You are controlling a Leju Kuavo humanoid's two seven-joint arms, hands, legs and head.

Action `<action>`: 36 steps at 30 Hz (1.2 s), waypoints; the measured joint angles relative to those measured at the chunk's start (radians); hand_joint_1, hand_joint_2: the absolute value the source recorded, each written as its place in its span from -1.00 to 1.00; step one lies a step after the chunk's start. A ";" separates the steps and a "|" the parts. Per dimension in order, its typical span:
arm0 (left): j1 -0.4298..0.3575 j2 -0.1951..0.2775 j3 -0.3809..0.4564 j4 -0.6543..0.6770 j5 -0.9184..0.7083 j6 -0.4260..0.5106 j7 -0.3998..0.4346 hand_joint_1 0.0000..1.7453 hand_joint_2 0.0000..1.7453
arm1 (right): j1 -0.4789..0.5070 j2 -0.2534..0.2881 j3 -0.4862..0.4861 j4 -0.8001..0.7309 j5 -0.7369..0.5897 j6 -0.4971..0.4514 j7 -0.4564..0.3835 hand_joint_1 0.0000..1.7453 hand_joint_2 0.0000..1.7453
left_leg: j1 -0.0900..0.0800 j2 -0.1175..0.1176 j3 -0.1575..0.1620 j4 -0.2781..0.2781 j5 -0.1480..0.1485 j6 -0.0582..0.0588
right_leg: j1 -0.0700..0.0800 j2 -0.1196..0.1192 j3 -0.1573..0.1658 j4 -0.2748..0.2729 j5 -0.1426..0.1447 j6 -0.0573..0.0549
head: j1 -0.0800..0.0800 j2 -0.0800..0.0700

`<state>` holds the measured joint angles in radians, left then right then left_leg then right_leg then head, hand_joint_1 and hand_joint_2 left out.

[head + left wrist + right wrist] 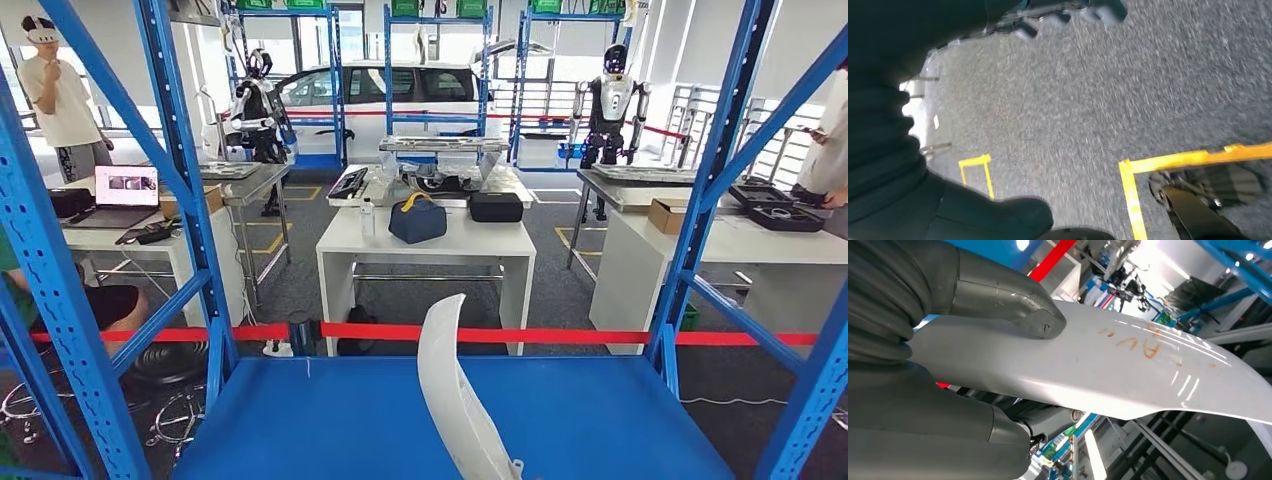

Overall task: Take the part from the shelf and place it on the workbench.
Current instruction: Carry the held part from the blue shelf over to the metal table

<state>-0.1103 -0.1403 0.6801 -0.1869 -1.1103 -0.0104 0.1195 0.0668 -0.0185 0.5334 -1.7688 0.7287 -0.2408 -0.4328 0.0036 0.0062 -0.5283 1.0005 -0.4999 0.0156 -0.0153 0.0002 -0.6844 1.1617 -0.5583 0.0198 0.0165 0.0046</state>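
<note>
While the left hand (908, 190) hangs low over the grey floor (1088, 115) with its yellow tape lines (1130, 197), too dark and close to tell whether its fingers are spread or curled, the work sits with the other arm. Off the blue shelf deck (320, 420), the white part (455, 400) is held up, a long curved panel rising near the deck's middle. The right hand (948, 365) grips it, thumb pressed on the glossy face and fingers clamped beneath. I judge the step to be the pick, with the grasp made and the part lifted off and being carried away. That move calls for drawing the panel back and clear between the blue uprights (715, 180), whose diagonal braces crowd both sides; the room above the deck looks freest. The white workbench (425, 245) stands beyond the red barrier tape (560, 336), well apart from the shelf.
</note>
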 joint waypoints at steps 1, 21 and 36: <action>0.001 -0.002 0.000 0.000 -0.001 0.000 -0.001 -1.00 1.00 | 0.003 -0.001 0.001 0.000 0.004 0.000 -0.001 1.00 1.00 | -0.002 0.001 -0.015 0.002 0.012 0.002 | 0.000 0.000 -0.013 0.063 -0.043 0.001 | 0.000 0.000; 0.010 -0.010 0.080 0.003 0.083 0.043 -0.016 -1.00 1.00 | -0.142 0.030 0.177 0.137 -0.114 0.153 -0.141 1.00 1.00 | 0.013 -0.006 -0.077 0.230 -0.018 -0.078 | 0.005 -0.005 0.065 -0.147 0.118 -0.047 | -0.006 0.000; 0.043 -0.013 0.120 0.005 0.004 0.042 -0.017 -1.00 1.00 | -0.193 0.028 0.232 0.195 -0.111 -0.009 -0.003 1.00 1.00 | -0.006 0.002 -0.065 0.017 0.042 -0.005 | 0.012 -0.004 0.058 0.081 0.020 -0.016 | -0.006 0.000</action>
<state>-0.0673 -0.1529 0.7999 -0.1816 -1.1066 0.0320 0.1026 -0.1258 0.0095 0.7651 -1.5740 0.6174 -0.2496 -0.4363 -0.0021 0.0085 -0.5933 1.0174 -0.4577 0.0108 -0.0030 -0.0042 -0.6266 1.2423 -0.5382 0.0042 0.0105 0.0046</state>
